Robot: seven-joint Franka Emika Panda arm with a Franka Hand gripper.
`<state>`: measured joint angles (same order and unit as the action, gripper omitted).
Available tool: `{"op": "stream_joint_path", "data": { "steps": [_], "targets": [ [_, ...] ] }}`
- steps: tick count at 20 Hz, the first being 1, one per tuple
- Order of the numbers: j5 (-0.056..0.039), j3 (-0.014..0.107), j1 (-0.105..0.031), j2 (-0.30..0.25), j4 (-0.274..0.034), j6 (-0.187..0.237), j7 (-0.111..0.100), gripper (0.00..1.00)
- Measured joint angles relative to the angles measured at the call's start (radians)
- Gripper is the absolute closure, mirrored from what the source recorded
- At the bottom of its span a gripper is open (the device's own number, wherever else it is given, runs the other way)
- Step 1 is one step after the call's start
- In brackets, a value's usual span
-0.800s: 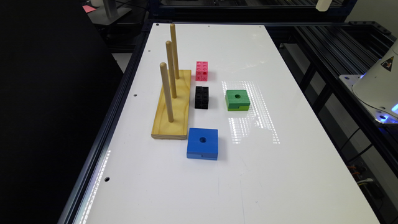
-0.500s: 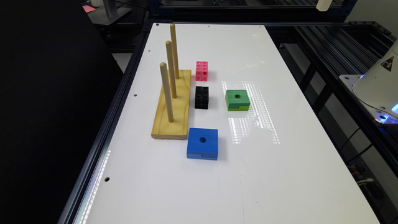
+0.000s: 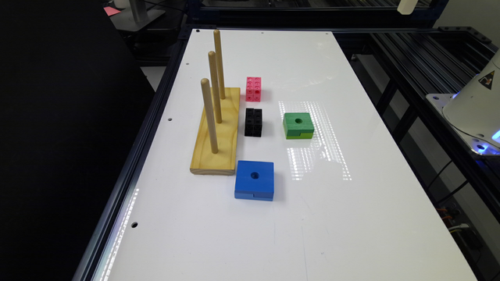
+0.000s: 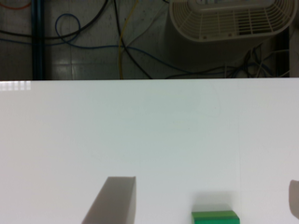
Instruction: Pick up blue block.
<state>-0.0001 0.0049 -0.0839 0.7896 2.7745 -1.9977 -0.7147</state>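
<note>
The blue block lies flat on the white table, a flat square with a round centre hole and a notch in its near side. It sits just off the near end of the wooden peg base, and nothing touches it. In the wrist view my gripper is open: one grey finger shows on one side and the edge of the other finger at the picture's border. Nothing is between them. A green block lies on the table below the gap.
On the wooden base stand three upright pegs. A pink cube, a black cube and the green holed block lie beyond the blue block. The robot's white base is at the exterior view's right. Table edges drop off on both sides.
</note>
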Motion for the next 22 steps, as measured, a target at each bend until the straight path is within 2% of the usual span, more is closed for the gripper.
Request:
{"op": "stream_joint_path", "data": {
  "steps": [9, 14, 17, 19, 22],
  "targets": [
    [0.0115, 0.016, 0.007, -0.004, 0.0, -0.022, -0.003, 0.0],
    [0.0149, 0.021, 0.016, -0.026, -0.002, -0.058, -0.009, 0.0],
    [0.0253, 0.033, 0.028, -0.057, -0.012, -0.088, -0.022, 0.0],
    [0.0343, 0.047, 0.037, -0.087, -0.026, -0.107, -0.035, 0.0],
    [0.0384, 0.062, 0.041, -0.141, -0.062, -0.124, -0.05, 0.0]
  ]
}}
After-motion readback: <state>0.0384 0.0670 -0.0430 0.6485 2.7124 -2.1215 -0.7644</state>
